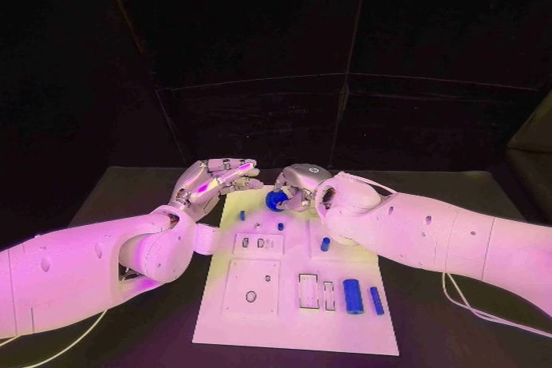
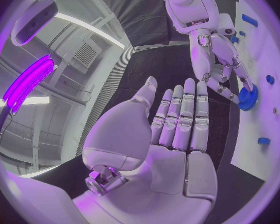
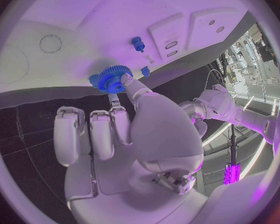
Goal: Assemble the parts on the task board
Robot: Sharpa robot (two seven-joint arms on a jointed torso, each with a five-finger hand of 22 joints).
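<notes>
Right hand (image 1: 309,186) pinching blue gear (image 1: 277,200) at board's (image 1: 345,324) 12 o'clock edge, left hand (image 1: 210,184) empty, flat, at gear's 10 o'clock.

Both white arms reach in from the sides and meet near the far edge of the board. The left robot hand (image 1: 213,182) is held flat, its fingers (image 2: 184,114) straight and side by side, holding nothing. The right robot hand (image 1: 301,188) has its thumb and a finger pinched on a gear (image 3: 110,78), the other fingers (image 3: 90,134) bent beside them.
</notes>
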